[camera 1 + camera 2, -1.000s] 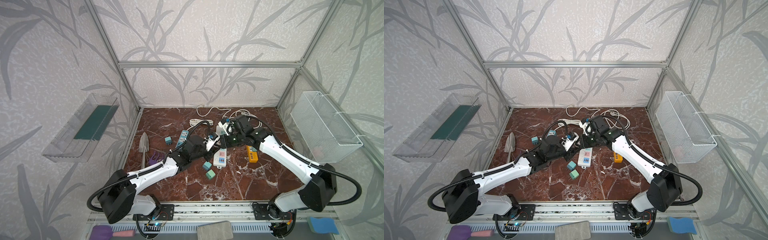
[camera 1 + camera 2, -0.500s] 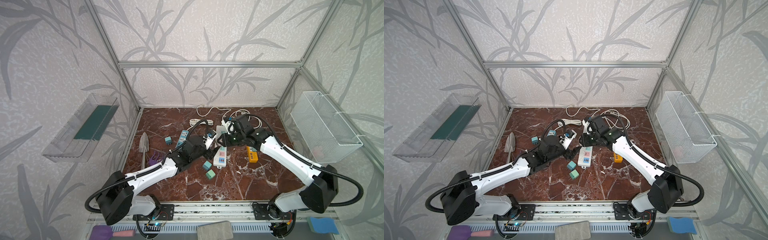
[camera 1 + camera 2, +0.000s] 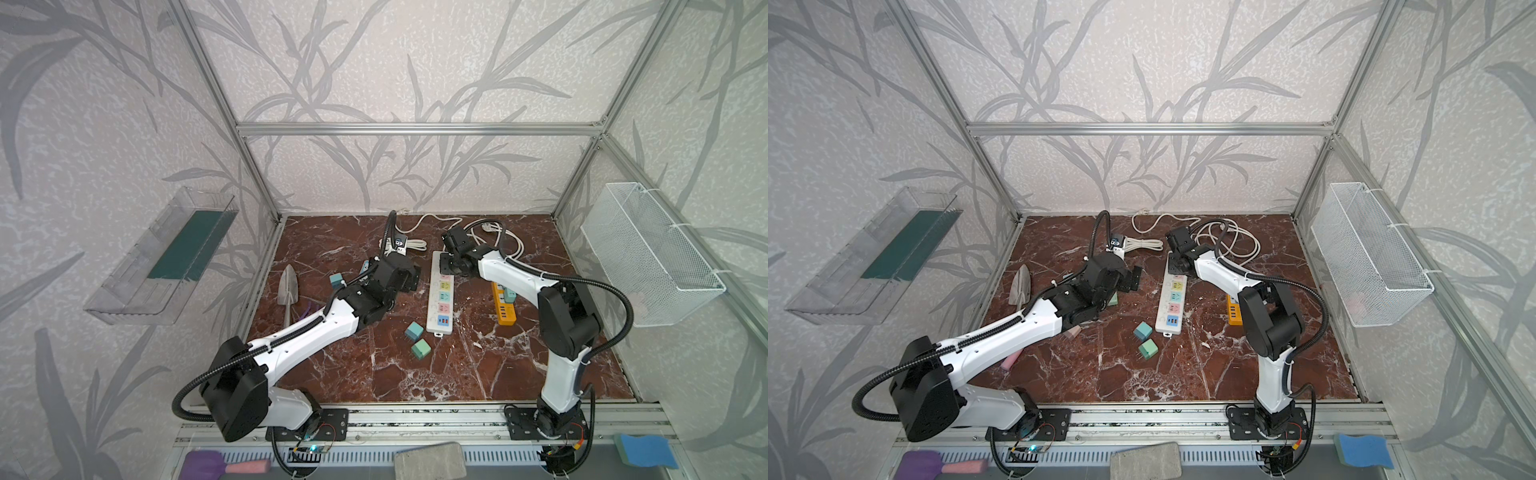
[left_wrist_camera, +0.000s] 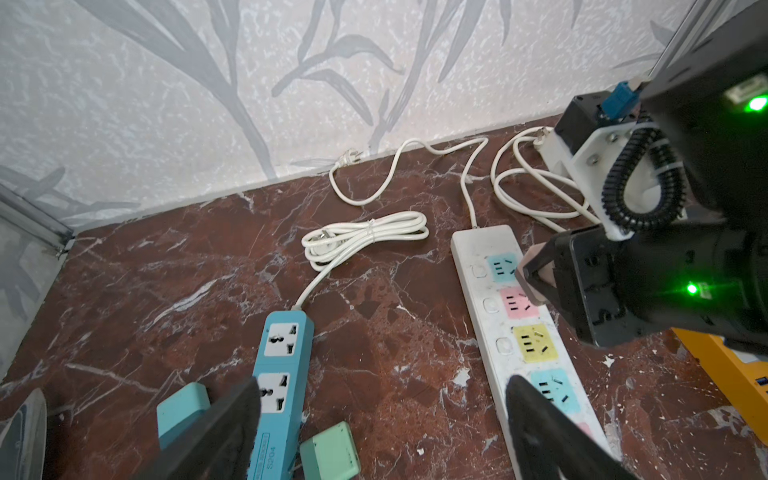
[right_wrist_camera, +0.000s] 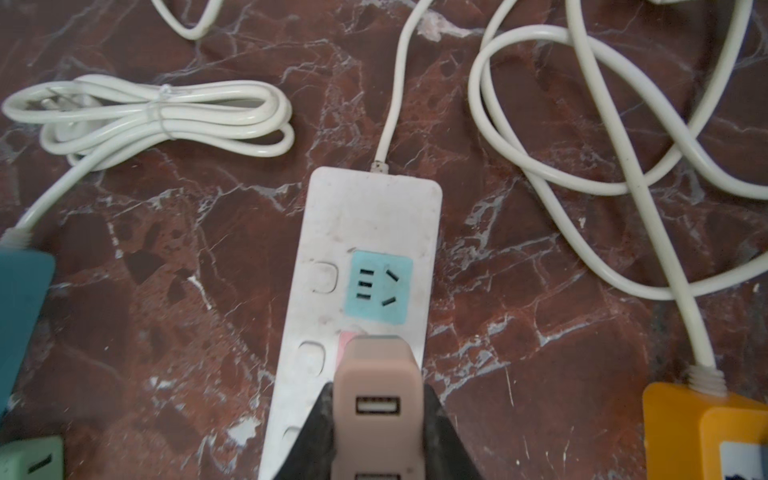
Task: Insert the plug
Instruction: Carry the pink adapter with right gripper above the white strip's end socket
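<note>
Jaws of the left gripper point(image 4: 382, 384) stand spread wide, gripping nothing, above the left-centre of the marble table point(image 3: 415, 382), over the gap between the blue power strip point(image 4: 282, 374) and the white power strip point(image 4: 490, 332). Near the table's left edge lies a garden trowel point(image 3: 287, 286). A teal adapter point(image 4: 183, 407) sits just beside the blue power strip on one side and a green adapter point(image 4: 330, 453) just beside it on the other. The strip's bundled white cord point(image 4: 365, 232) lies toward the back edge. The white power strip runs back to front at mid-table, cord end toward the back. A teal cube charger point(image 3: 414, 331) and a green cube charger point(image 3: 420, 349) lie near its front end. The right gripper point(image 5: 378, 419) has its jaws pinching the pinkish-beige USB plug point(image 5: 378, 374) by its sides. The plug sits over the pink socket point(image 4: 512, 301), second from the cord end; whether its prongs are seated I cannot tell. Toward the right edge lies the orange power strip point(image 5: 706, 432)
</note>
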`<state>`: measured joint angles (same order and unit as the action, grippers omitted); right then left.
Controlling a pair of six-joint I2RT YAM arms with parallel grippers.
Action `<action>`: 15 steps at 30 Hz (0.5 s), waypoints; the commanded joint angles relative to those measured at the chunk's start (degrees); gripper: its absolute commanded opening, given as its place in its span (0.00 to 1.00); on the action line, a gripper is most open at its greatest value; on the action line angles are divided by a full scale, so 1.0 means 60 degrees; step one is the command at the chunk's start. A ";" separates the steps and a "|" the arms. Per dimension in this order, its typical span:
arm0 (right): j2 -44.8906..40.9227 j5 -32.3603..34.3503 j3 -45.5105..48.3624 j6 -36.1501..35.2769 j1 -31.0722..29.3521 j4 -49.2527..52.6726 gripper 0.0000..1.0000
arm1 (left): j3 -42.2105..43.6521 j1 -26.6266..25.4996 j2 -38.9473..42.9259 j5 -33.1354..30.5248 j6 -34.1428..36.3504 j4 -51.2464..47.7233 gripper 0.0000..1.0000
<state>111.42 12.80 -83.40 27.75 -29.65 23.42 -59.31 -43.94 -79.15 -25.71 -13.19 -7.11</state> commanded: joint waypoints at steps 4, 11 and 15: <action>0.0329 0.0087 -0.0543 0.0584 0.0210 -0.0509 0.00 | -0.0120 0.0056 0.0184 -0.0083 -0.0504 -0.0455 0.92; 0.0984 0.0019 -0.1077 0.0913 0.0258 -0.0275 0.00 | -0.0076 0.0091 0.0259 0.0111 -0.0475 -0.0373 0.91; 0.1365 0.0143 -0.1474 0.0977 0.0254 0.0135 0.00 | -0.0091 0.0130 0.0275 0.0111 -0.0438 -0.0396 0.92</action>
<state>117.82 12.71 -90.11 32.56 -28.38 21.89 -59.31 -43.68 -79.05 -24.95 -14.79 -9.02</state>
